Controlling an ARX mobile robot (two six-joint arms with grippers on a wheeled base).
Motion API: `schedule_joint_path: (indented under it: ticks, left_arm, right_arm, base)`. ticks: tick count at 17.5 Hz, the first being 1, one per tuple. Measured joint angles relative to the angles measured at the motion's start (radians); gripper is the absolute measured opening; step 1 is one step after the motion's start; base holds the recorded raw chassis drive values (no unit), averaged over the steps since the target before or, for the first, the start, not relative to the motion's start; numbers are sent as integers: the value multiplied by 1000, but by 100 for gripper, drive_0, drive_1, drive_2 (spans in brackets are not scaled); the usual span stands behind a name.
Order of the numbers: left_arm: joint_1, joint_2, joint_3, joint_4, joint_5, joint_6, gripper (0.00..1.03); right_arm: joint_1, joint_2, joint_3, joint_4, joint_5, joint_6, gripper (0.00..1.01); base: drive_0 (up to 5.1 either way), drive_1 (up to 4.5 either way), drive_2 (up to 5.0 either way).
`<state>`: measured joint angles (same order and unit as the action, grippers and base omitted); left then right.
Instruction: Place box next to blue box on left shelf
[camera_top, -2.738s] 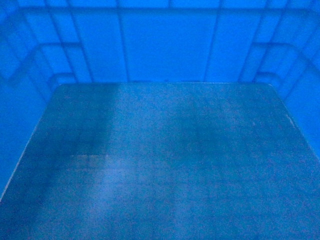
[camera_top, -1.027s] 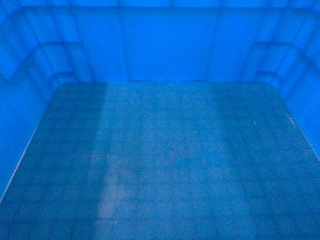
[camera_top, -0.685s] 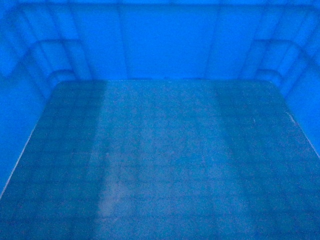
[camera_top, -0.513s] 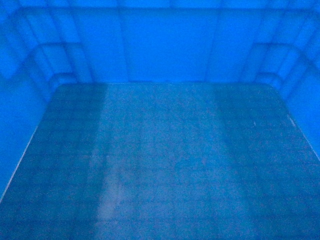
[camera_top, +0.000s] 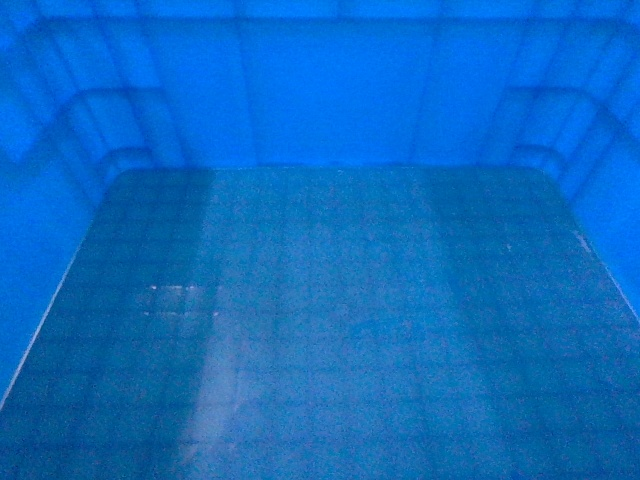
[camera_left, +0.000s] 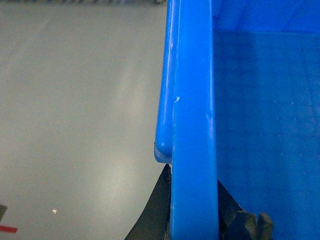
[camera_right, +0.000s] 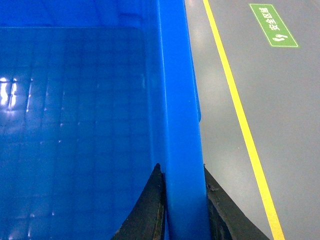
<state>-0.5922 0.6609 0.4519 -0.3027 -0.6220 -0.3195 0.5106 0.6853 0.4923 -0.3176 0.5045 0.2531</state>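
We are gripping the box (camera_left: 192, 125) at both side rims. In the left wrist view, the left gripper (camera_left: 194, 220) is pinching the thick left rim, one dark finger (camera_left: 155, 215) lying against the outer face and the other against the inner face, the jaws spread only as wide as the rim itself. In the right wrist view, the right gripper (camera_right: 182, 210) is clamping the right rim in the same manner, with one dark finger (camera_right: 145, 210) inside the wall and the other outside. Beyond the left rim we are seeing a pale grey floor (camera_left: 75, 125); beyond the right rim the floor is carrying a yellow line (camera_right: 240, 120) and, farther off, a green sign (camera_right: 274, 25). In the head view the box is filling the whole frame, directly ahead of the camera: first its flat gridded floor, then the ribbed far wall (camera_top: 330, 90) and stepped corners. Compared with the frame half a second earlier, the box is sitting in almost the same position in the head view, and small bright reflections (camera_top: 180, 298) are now showing on the left part of the floor. No shelf is visible in any view.
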Motion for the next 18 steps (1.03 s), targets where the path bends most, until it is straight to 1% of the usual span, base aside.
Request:
schedule_joint_path:
  ticks: [18]
  left_arm:
    - [0, -1, 0, 2, -1, 0, 9]
  right_arm:
    - [0, 0, 0, 2, 0, 0, 12]
  base:
    - [-1, 432, -433]
